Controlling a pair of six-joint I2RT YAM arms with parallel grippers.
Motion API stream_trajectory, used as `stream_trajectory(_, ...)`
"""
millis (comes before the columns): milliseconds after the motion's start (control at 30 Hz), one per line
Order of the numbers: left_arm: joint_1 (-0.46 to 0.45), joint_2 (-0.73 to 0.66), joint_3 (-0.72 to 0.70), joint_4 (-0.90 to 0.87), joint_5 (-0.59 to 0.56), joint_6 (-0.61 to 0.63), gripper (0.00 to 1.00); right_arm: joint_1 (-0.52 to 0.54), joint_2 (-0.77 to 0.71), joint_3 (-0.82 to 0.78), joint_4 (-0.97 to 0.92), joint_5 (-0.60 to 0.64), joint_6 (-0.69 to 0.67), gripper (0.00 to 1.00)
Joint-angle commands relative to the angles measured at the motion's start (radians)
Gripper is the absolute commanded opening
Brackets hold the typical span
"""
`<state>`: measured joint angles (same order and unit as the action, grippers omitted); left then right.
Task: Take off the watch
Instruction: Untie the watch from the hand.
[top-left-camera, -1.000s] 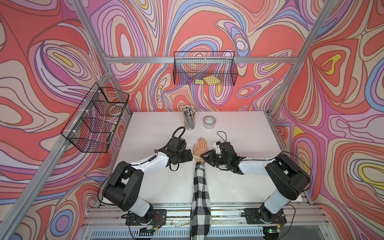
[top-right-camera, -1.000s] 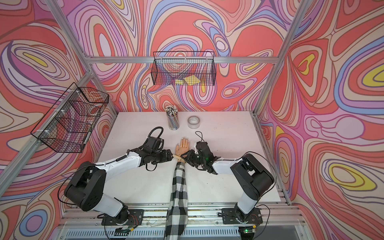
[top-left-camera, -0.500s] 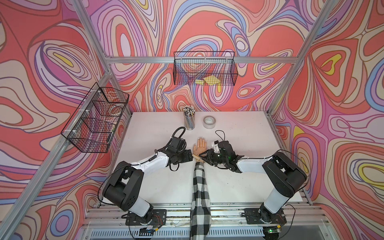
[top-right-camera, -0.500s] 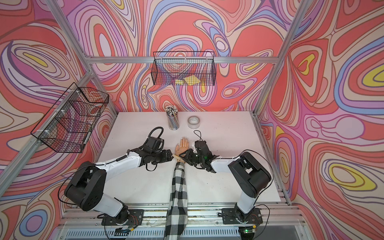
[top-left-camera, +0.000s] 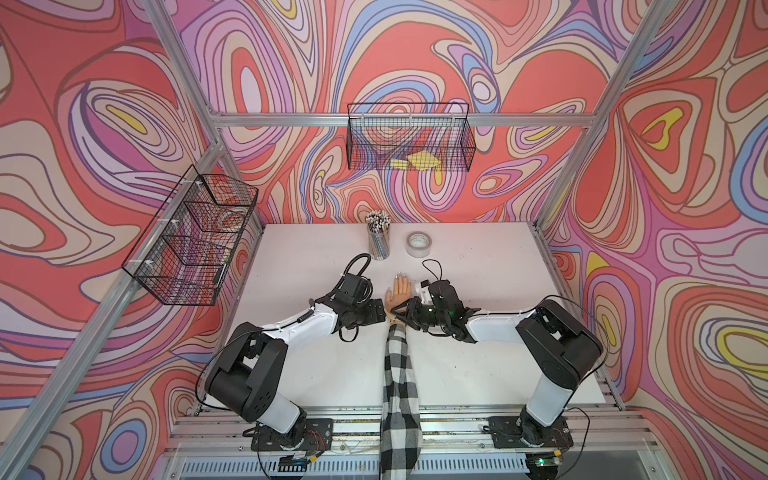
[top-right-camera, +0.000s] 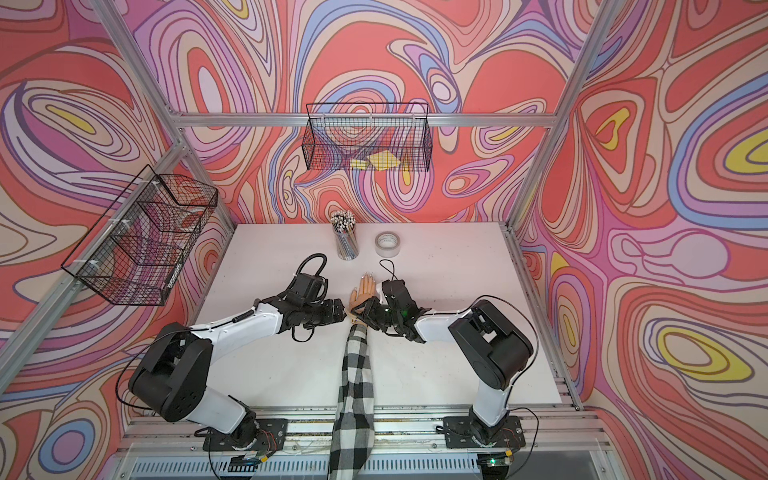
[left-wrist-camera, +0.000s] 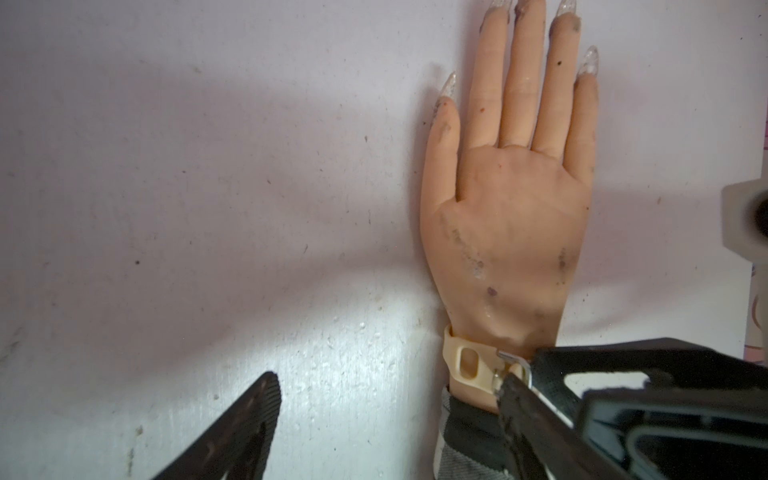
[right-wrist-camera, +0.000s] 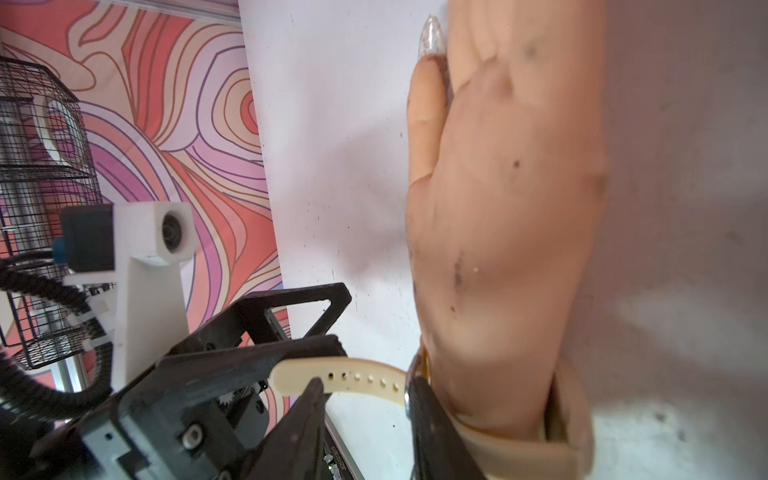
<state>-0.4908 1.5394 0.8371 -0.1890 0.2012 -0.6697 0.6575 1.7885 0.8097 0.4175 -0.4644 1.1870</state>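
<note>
The watch (left-wrist-camera: 469, 365) is a cream strap round the wrist of a mannequin hand (top-left-camera: 400, 291) lying palm up; in both top views it is a pale sliver (top-right-camera: 354, 320) between the grippers. Its holed tail (right-wrist-camera: 345, 376) sticks out free from the metal buckle (right-wrist-camera: 409, 386). My left gripper (left-wrist-camera: 386, 378) is open: one finger is over bare table, and the other finger (left-wrist-camera: 532, 415) is at the buckle. My right gripper (right-wrist-camera: 365, 386) is partly open. The tail spans its gap, and one finger (right-wrist-camera: 428, 419) rests against the wrist by the buckle.
A black-and-white plaid sleeve (top-left-camera: 399, 386) runs from the wrist to the table's front edge. A pencil cup (top-left-camera: 379, 245) and a grey tape roll (top-left-camera: 420, 245) stand behind the hand. Wire baskets hang on the left wall (top-left-camera: 191, 241) and the back wall (top-left-camera: 409, 141).
My right gripper has edged slightly closer to the wrist. The left arm has not visibly moved, but the hand has shifted slightly left.
</note>
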Motion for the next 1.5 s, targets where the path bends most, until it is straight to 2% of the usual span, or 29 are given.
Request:
stream_trajectory(0,0.003,-0.014,-0.026,0.009,-0.010,-0.008,0.84,0.023,0.034,0.034,-0.008,-0.008,-0.008,0.37)
stream_trajectory(533,0.057,-0.088,-0.095,0.000,-0.025,0.008,0.84,0.068,0.143,0.179,-0.022,-0.028,-0.004,0.36)
stream_trajectory(833,0.064,-0.088,-0.092,0.010,-0.011,0.006,0.84,0.059,0.019,0.162,-0.033,-0.006,-0.014,0.36)
stream_trajectory(967,0.063,-0.099,-0.094,0.032,0.007,0.000,0.85,0.050,-0.060,0.144,-0.153,0.055,-0.092,0.36)
stream_trajectory(1133,0.065,-0.092,-0.071,0.057,0.067,-0.013,0.84,0.049,-0.123,0.233,-0.539,0.209,-0.335,0.37)
stream_trajectory(1333,0.066,-0.062,-0.031,0.053,0.070,-0.005,0.85,0.057,-0.147,0.266,-0.682,0.277,-0.414,0.39)
stream_trajectory(1467,0.066,-0.052,-0.015,0.051,0.074,-0.007,0.84,0.083,-0.141,0.280,-0.723,0.313,-0.441,0.48)
